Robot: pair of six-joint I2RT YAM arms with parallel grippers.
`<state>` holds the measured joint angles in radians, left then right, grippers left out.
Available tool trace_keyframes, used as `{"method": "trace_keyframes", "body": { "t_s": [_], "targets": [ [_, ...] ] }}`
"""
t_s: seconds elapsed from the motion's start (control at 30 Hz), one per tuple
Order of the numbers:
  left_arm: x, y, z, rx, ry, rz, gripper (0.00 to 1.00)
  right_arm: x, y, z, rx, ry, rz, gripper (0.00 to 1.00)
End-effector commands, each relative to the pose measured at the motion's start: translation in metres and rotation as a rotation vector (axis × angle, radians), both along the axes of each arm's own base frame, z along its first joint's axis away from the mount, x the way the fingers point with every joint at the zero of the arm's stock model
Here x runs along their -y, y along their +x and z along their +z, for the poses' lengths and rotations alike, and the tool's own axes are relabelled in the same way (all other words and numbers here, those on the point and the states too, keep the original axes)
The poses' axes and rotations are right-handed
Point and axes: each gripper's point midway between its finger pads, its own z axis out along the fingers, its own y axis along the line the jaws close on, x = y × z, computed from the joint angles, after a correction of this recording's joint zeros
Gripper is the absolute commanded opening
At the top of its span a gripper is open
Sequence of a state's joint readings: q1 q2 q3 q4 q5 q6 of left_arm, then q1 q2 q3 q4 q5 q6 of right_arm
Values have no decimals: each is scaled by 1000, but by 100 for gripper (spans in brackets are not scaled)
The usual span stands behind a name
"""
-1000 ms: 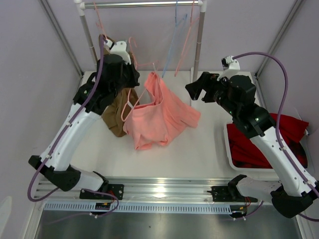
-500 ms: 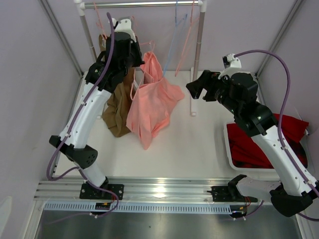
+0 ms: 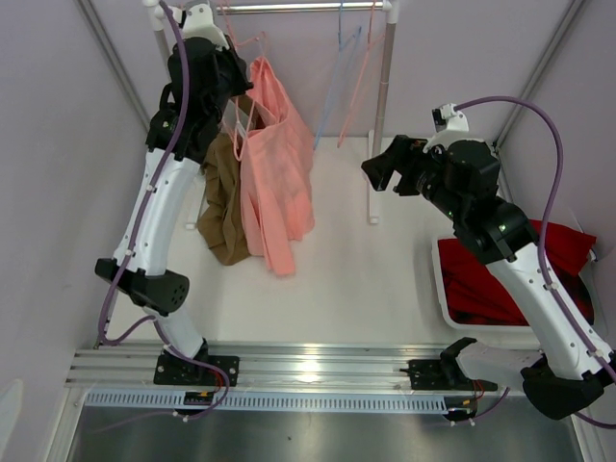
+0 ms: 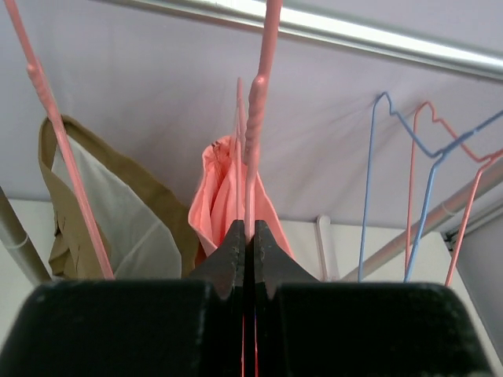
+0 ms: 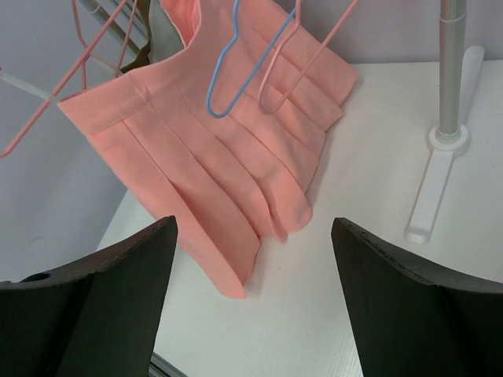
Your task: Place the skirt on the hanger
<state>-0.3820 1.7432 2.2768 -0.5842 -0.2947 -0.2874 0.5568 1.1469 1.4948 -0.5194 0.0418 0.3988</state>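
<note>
The salmon-pink skirt point(image 3: 276, 168) hangs from the pink wire hanger point(image 3: 252, 40), high at the back left next to the rack. My left gripper point(image 3: 228, 60) is shut on the hanger's wire just below the rail. In the left wrist view the jaws point(image 4: 244, 229) pinch the pink wire point(image 4: 253, 133), and the skirt point(image 4: 216, 200) bunches behind them. My right gripper point(image 3: 381, 171) is open and empty, right of the rack post. In the right wrist view point(image 5: 253, 228) the pleated skirt point(image 5: 212, 169) shows with its lower corner near the table.
A brown garment point(image 3: 223, 207) hangs on another hanger left of the skirt. The rack rail point(image 3: 298, 8) and its right post point(image 3: 381, 106) carry a pale blue hanger point(image 3: 332, 87) and a spare pink one point(image 3: 364, 77). A white bin with dark red cloth point(image 3: 505, 279) stands at the right.
My left arm has lifted the hanger and skirt up and back-left towards the rail. The skirt has left the table and now hangs straight. The right arm has hardly moved.
</note>
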Motion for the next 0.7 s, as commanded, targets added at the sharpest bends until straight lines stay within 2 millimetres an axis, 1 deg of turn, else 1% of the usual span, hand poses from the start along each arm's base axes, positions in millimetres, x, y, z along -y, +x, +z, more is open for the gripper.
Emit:
{"method": "trace_keyframes", "body": {
  "t_s": [0.0, 0.03, 0.07, 0.17, 0.2, 0.23, 0.27, 0.33, 0.37, 0.47, 0.5, 0.57, 0.67],
  "targets": [
    [-10, 1, 75, 251, -101, -30, 0, 8, -5, 24, 70, 27, -15, 85],
    [-14, 6, 74, 251, -103, -39, 0, 8, -5, 23, 71, 26, -13, 85],
    [-15, 7, 80, 270, -111, -47, 0, 6, -4, 18, 64, 20, -10, 85],
    [-18, 26, 65, 245, -121, -66, 0, 4, -1, 15, 70, 19, -6, 85],
    [-22, 31, 66, 258, -126, -69, 0, 3, 1, 11, 68, 19, -5, 85],
    [-18, 38, 61, 250, -123, -93, 0, 2, 2, 10, 69, 14, -2, 85],
    [-18, 39, 64, 260, -127, -108, 0, 1, 2, 9, 70, 13, 2, 85],
    [-21, 52, 58, 247, -122, -104, 0, 0, 4, 7, 74, 11, 3, 85],
    [-24, 53, 60, 250, -126, -93, 0, 0, 5, 7, 79, 5, 3, 85],
    [-32, 62, 47, 214, -144, -53, 0, 1, 8, 2, 78, -8, -4, 85],
    [-34, 65, 42, 200, -142, -43, 0, 0, 11, -2, 70, -13, -5, 85],
    [-33, 69, 34, 182, -136, -43, 0, 0, 11, -5, 66, -11, -5, 85],
    [-30, 70, 26, 154, -138, -59, 0, -1, 12, -12, 51, -13, -5, 85]
  ]
}}
